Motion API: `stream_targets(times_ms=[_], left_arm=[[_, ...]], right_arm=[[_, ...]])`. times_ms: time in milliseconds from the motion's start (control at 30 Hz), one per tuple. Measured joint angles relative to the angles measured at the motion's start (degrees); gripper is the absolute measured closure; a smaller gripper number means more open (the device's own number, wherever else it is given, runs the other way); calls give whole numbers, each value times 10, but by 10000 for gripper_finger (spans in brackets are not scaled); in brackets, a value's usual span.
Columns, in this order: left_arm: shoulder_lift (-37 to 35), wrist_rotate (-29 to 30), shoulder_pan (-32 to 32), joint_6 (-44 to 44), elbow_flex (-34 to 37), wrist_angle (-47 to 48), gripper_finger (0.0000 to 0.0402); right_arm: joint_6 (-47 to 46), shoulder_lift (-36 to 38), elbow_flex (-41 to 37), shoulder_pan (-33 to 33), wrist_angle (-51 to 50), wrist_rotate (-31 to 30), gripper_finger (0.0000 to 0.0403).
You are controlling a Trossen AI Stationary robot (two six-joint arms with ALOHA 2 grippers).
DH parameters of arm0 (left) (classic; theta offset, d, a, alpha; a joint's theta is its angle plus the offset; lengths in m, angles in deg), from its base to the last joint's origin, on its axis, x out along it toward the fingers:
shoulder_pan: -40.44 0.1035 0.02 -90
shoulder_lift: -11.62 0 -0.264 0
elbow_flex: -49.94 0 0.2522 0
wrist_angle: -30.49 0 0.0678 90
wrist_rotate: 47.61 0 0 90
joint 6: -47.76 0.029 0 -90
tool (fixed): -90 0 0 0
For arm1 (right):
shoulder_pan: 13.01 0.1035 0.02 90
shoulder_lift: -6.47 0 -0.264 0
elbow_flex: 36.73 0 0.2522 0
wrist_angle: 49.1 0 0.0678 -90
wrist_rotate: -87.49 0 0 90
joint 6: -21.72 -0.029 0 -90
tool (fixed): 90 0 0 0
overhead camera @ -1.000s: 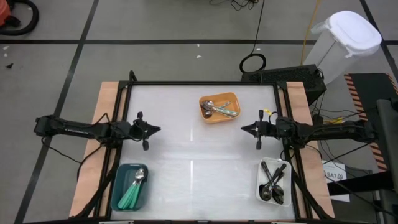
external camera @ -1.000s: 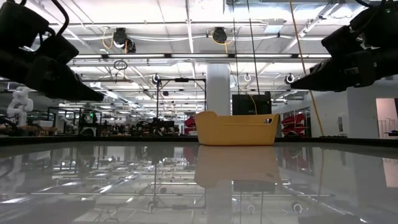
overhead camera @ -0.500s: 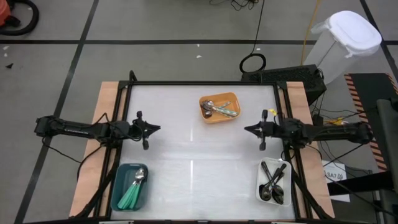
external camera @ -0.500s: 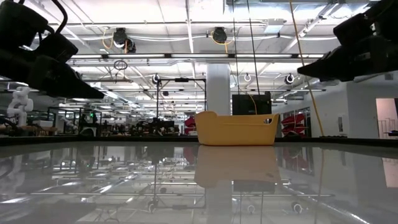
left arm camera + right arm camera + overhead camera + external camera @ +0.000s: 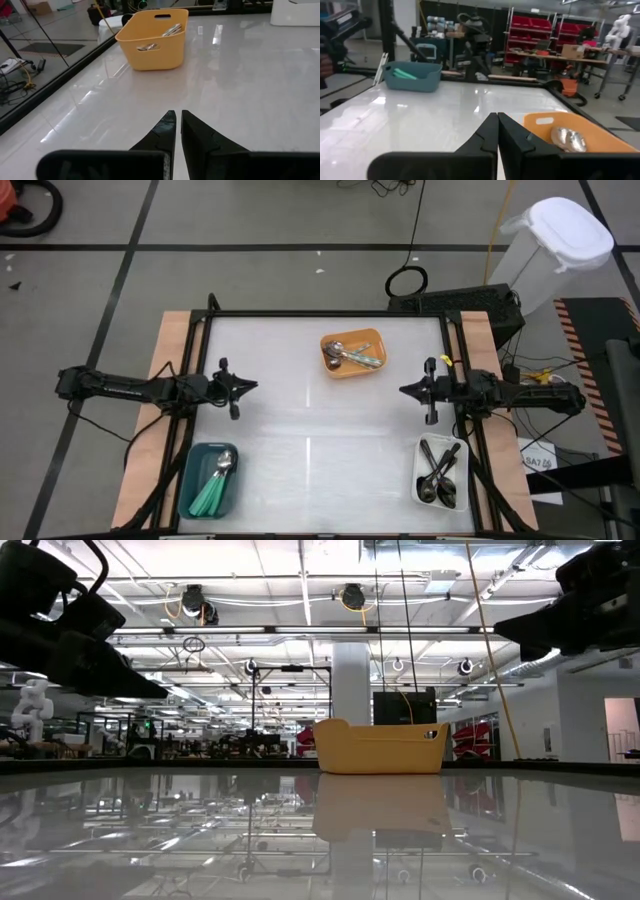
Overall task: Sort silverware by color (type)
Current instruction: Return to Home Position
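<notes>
Three spoon groups, each in its own tray. Teal-handled spoons (image 5: 212, 483) lie in teal tray (image 5: 192, 470) at the worktop's (image 5: 300, 430) lower-left corner in high view. Silver spoons (image 5: 348, 356) sit in orange tray (image 5: 368, 340) at top middle, black spoons (image 5: 440, 470) in white tray (image 5: 419, 465) at lower right. White tag (image 5: 538, 463) off the worktop's right edge, print too small to read. Left gripper (image 5: 254, 388) hangs over worktop's left side, apart from all trays, fingers (image 5: 165, 132) w/ only a hairline slit btwn them, holding nothing. Right gripper (image 5: 403, 390) hangs over right side, btwn orange & white trays, fingers (image 5: 516, 137) pressed together, empty.
</notes>
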Motion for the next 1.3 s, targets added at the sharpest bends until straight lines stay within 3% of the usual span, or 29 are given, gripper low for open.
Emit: stream_targets(times_ms=[400, 1167, 1300], left_arm=[[-9, 9, 0, 14, 1, -10, 371], [-219, -30, -70, 80, 0, 0, 371], [-218, -33, -75, 98, -12, 36, 371]], right_arm=[[-17, 19, 7, 51, -55, -14, 403], [4, 17, 7, 74, -72, 27, 403], [4, 17, 7, 74, -72, 27, 403]])
